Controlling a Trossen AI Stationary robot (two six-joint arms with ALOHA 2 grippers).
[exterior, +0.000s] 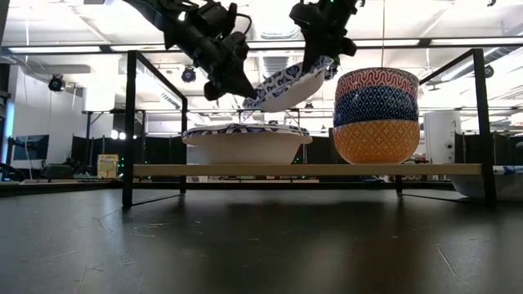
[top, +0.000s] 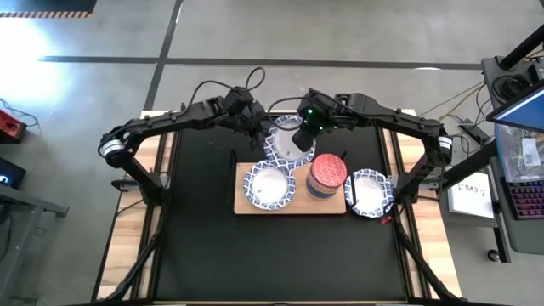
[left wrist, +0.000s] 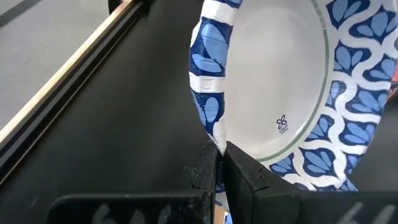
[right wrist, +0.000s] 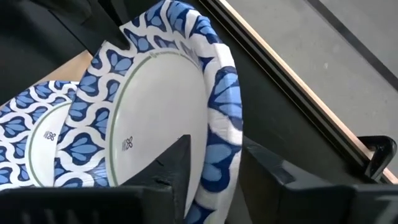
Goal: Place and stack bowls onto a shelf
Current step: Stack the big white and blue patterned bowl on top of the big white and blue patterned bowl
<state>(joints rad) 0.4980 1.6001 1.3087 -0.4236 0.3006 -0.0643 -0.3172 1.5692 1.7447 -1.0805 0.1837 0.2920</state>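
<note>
Black matte counter (top: 280, 255) sat on a pale wood frame over a grey floor; near half was bare. Flat light-wood shelf (top: 240, 204) on thin black legs held a wide patterned bowl (top: 269, 184) at left and an orange/blue/red bowl stack (exterior: 376, 115) at right. Another wide bowl (top: 369, 190) lay off the shelf's right end. Left end effector (left wrist: 219, 163) was clamped on the rim of a tilted blue-and-white bowl (exterior: 288, 84), raised above the shelf's far edge. Right end effector (right wrist: 214, 163) straddled the opposite rim, fingers apart. Small flower mark inside; no legible text.
</note>
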